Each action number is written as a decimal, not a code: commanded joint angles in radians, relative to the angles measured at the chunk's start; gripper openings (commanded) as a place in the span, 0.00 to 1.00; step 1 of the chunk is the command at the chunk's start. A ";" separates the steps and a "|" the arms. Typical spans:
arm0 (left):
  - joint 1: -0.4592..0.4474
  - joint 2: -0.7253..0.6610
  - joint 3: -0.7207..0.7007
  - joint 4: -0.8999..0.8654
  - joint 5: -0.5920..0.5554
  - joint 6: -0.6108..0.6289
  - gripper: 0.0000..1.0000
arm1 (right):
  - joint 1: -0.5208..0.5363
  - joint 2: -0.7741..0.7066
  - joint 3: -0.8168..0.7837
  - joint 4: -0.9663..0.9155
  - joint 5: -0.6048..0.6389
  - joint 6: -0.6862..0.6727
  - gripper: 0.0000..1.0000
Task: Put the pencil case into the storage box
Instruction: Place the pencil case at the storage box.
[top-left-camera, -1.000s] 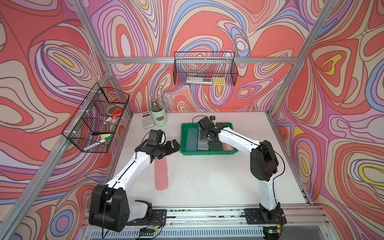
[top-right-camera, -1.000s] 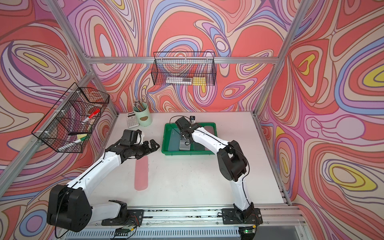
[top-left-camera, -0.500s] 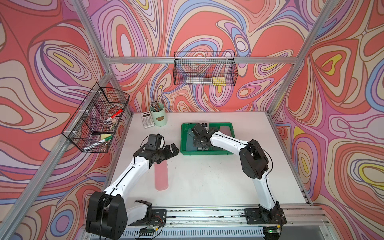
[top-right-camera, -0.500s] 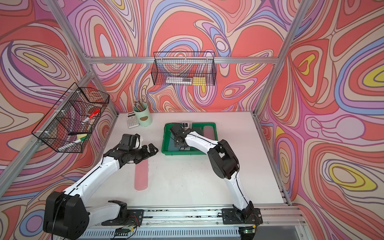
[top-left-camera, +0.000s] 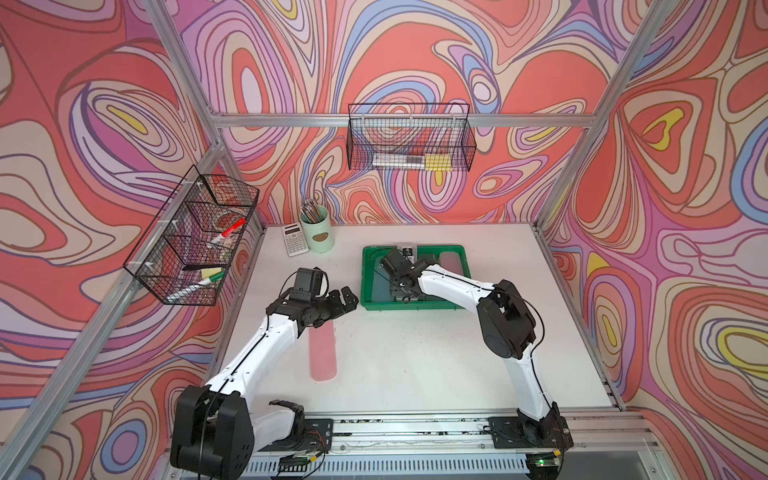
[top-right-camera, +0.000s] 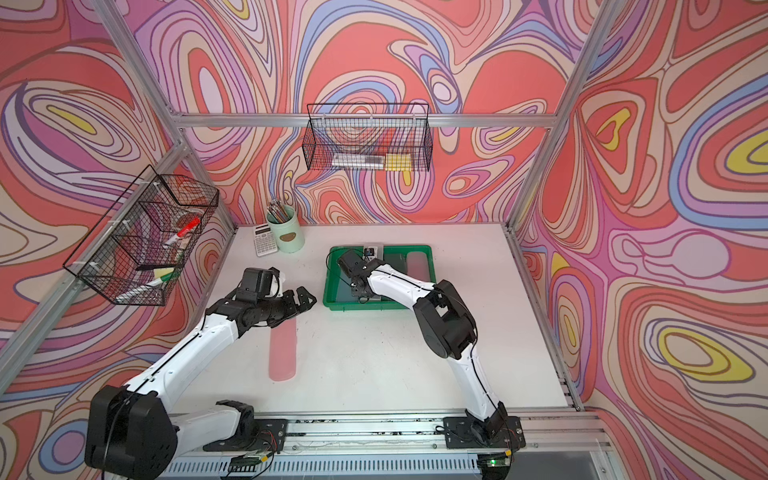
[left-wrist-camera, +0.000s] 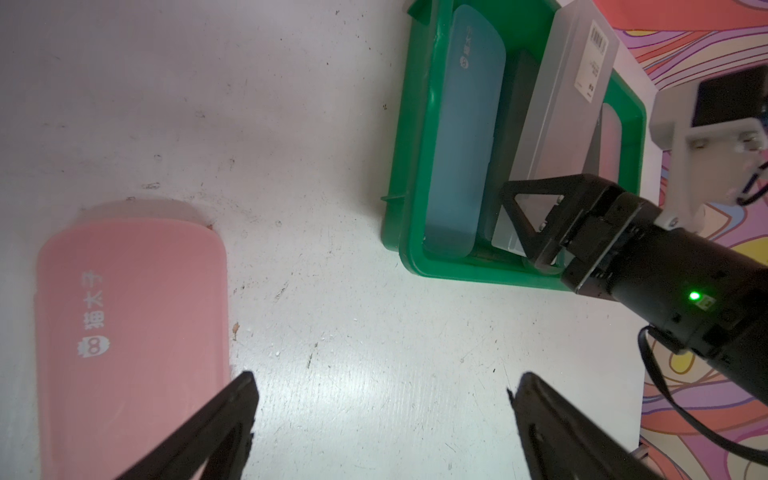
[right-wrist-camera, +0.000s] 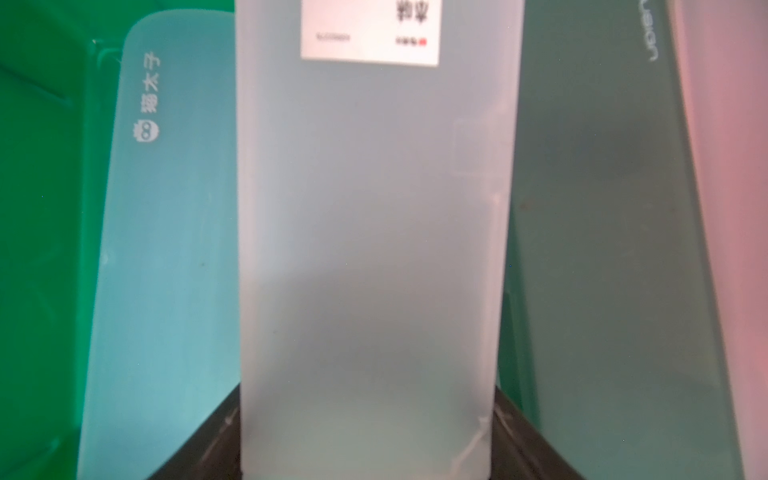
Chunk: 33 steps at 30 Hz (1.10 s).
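Note:
The green storage box (top-left-camera: 415, 306) (top-right-camera: 361, 306) (left-wrist-camera: 409, 166) sits at the middle back of the table. Inside it, my right gripper (top-left-camera: 405, 296) (top-right-camera: 360, 297) (left-wrist-camera: 528, 232) (right-wrist-camera: 368, 415) is shut on the near end of a frosted white pencil case (right-wrist-camera: 365, 228) (left-wrist-camera: 569, 104). This case lies slanted over a teal case (right-wrist-camera: 166, 249) (left-wrist-camera: 461, 158) and a dark case (right-wrist-camera: 602, 249). A pink pencil case (top-left-camera: 323, 353) (top-right-camera: 282, 353) (left-wrist-camera: 129, 332) lies flat on the table outside the box. My left gripper (top-left-camera: 347, 297) (top-right-camera: 305, 297) (left-wrist-camera: 384, 382) hovers open just beyond its far end, holding nothing.
Another pink case (top-left-camera: 451, 259) (top-right-camera: 417, 264) lies along the box's right side. A mint pen cup (top-left-camera: 318, 232) and a calculator (top-left-camera: 295, 239) stand at the back left. Black wire baskets hang on the left wall (top-left-camera: 195, 241) and the back wall (top-left-camera: 409, 143).
My right gripper has moved to the near end of the box and closed from wide open onto the frosted case. The left gripper has shifted slightly, staying open.

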 joint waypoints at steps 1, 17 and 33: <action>0.003 -0.026 0.003 -0.028 0.008 0.000 0.99 | 0.015 -0.062 -0.010 -0.045 0.014 0.002 0.62; 0.003 -0.041 0.041 -0.050 0.004 0.008 0.99 | 0.022 -0.130 -0.010 -0.118 0.020 0.024 0.98; 0.028 -0.014 -0.055 -0.063 -0.125 -0.019 0.99 | 0.015 -0.317 -0.146 0.161 -0.011 0.031 0.97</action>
